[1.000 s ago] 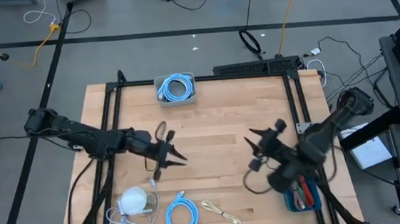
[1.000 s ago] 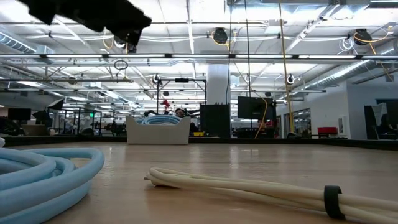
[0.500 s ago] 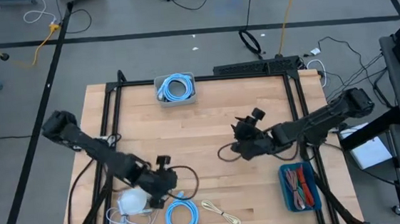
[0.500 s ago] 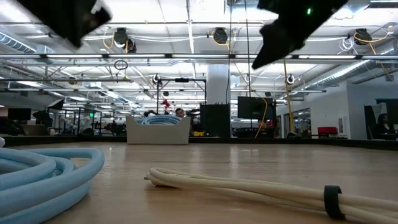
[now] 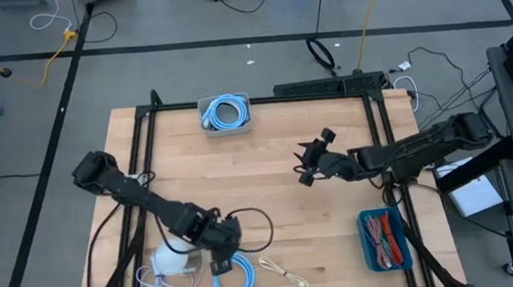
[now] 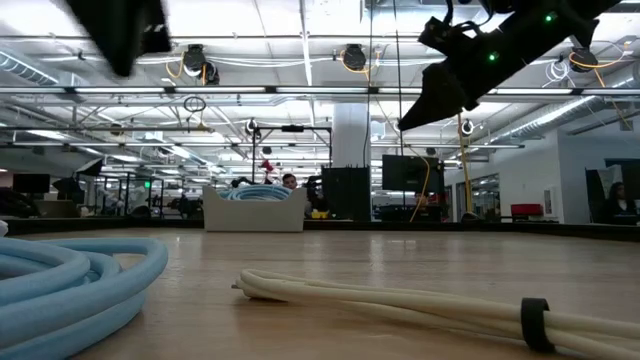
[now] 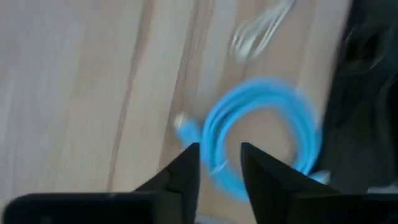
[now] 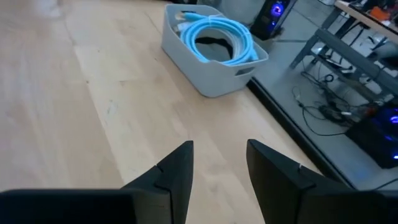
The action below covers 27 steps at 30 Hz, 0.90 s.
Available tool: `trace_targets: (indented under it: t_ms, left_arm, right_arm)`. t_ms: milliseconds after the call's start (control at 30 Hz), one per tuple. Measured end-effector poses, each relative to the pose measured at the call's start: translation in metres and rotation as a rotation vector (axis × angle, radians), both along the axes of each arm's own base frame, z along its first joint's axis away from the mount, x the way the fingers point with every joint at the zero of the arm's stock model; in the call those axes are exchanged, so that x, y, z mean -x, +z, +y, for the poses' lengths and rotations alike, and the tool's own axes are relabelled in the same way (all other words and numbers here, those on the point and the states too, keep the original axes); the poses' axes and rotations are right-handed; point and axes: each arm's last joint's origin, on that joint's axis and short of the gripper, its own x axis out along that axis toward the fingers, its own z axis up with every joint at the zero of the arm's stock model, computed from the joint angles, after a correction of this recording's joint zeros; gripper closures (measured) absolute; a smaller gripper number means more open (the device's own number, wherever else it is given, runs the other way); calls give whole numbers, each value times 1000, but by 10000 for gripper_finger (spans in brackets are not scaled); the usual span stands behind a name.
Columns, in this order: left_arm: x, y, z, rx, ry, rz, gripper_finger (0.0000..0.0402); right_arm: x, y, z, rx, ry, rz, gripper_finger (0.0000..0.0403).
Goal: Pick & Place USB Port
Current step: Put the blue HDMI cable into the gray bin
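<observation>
Your target, the loose blue USB cable [image 5: 233,278], lies coiled flat on the tabletop [image 5: 269,184] at its near edge, with its plug end [image 7: 185,127] pointing away from the coil. In the low view the same coil [image 6: 70,275] fills the near left corner. Your left gripper [image 5: 223,253] hangs directly above that cable, and its wrist view shows the 2 fingers [image 7: 183,171] parted with a gap between them, holding nothing. Just beside the cable on one side sits a white round object [image 5: 171,257] with thin white wire around it; on the other side lies a cream bundled cable [image 5: 283,272], tied with a dark strap [image 6: 533,322].

Your right gripper [image 5: 311,162] is raised over the middle of the tabletop, well apart from the cable, fingers [image 8: 177,171] spread and empty. A grey bin [image 5: 224,115] at the far edge holds another blue coil [image 8: 217,37]. A blue tray [image 5: 385,239] of coloured items sits at the right near corner.
</observation>
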Motion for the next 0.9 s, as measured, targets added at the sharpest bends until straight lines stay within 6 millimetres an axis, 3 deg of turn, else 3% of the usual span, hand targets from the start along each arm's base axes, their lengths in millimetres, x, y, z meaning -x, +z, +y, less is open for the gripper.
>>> trace_targets:
  t_ms: [133, 267, 367, 467, 733, 900]
  left_arm:
    - [-10, 17, -4, 74, 91, -30, 212]
    - [-15, -3, -18, 90, 84, 60, 146]
    - [-19, -18, -28, 46, 36, 154, 122]
    - [-26, -30, -31, -44, -25, 217, 116]
    - [-40, -16, -26, -339, -277, 43, 149]
    - [-51, -24, -16, -329, -395, 67, 153]
  right_arm:
    - [5, 2, -3, 11, -1, -3, 262]
    - [8, 3, -3, 25, 9, 4, 261]
    - [10, 3, -3, 27, 10, 2, 261]
    - [11, 4, -3, 28, 10, -1, 261]
    - [10, 7, -3, 45, 19, -25, 261]
    - [11, 4, -4, 48, 15, -12, 261]
